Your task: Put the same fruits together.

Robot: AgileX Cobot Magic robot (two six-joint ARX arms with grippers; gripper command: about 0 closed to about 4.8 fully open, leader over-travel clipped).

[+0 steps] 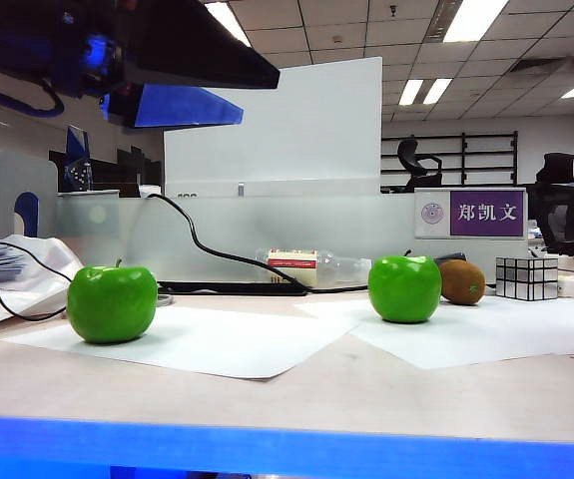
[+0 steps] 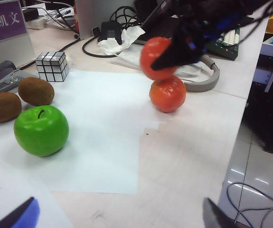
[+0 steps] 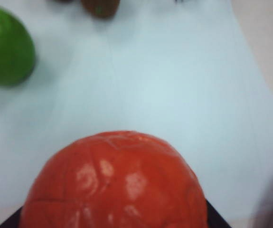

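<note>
Orange-red fruit (image 3: 115,183) fills the right pincer (image 2: 174,59), clamped and carried just above a second orange-red fruit (image 2: 167,93) on the tabletop (image 2: 183,156), likely to pair them. Left pincer (image 2: 122,216) hangs apart, empty, near an apple (image 2: 41,130) and two kiwis (image 2: 35,90).

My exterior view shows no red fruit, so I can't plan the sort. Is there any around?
Observer: Yes, one red fruit lies by the edge of the white paper.
Operator: Only one?
Observer: No, the right hand holds a second red fruit in the air close to the first.
Operator: And the left hand?
Observer: The left hand hangs open and empty over the table, near that paper.
</note>
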